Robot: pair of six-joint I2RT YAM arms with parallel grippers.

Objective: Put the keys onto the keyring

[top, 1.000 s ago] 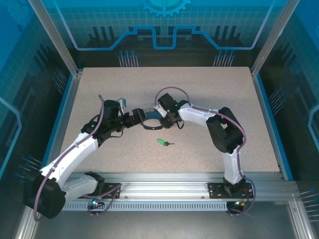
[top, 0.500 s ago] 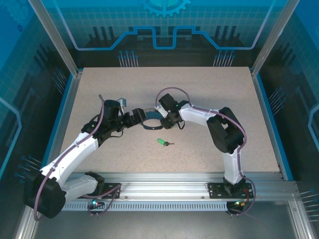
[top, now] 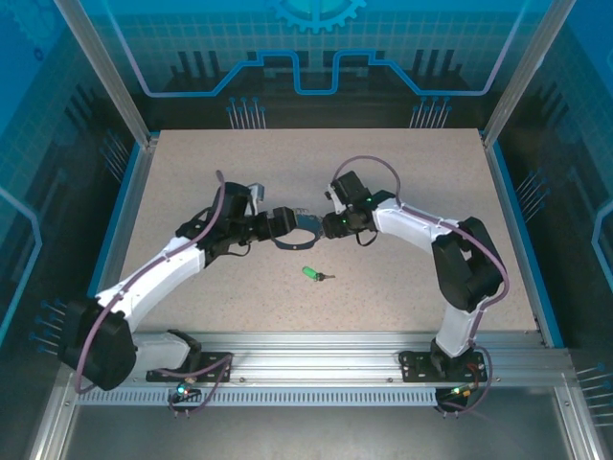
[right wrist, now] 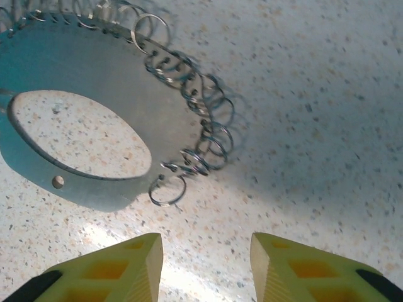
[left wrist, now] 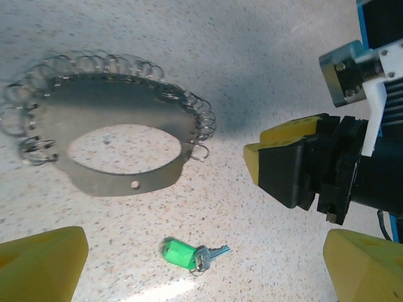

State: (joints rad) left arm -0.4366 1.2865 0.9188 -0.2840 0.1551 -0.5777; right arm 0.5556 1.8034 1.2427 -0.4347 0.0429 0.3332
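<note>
Top view: keyring [top: 297, 245] lies on the table [top: 402, 163] mid-workspace, a dark thin loop between the two gripper tips. Left gripper [top: 285, 221] sits at its left end, right gripper [top: 331, 226] at its right end; contact can't be told from here. Key [top: 312, 274] lies alone on the table just nearer the bases than the ring, with a green head and a tiny metal blade pointing right.

Left wrist view: keyring [left wrist: 116, 104] is a flat band forming an oval loop, and looks grey-silver here. There is a small hole in the near side of the band. A chain of small wire rings [left wrist: 198, 116] runs along its outer far edge, bunched at the left end. Table shows through the loop. Key [left wrist: 181, 253] lies just near of the band, not touching it, with a bright green plastic head, a small silvery ring at the neck and a short blade. Left gripper [left wrist: 204, 280] has yellow fingers [left wrist: 41, 264] wide apart, gripping nothing. Right gripper [left wrist: 296, 165] comes in from the right, apart from the ring.

Right wrist view: band [right wrist: 94, 63] reads blue-teal with the hole at the lower left, and the wire rings [right wrist: 201, 126] curl down its right edge, one loose ring at the end. Right gripper [right wrist: 206, 255] has its fingers [right wrist: 126, 267] parted, empty, just short of the band.
</note>
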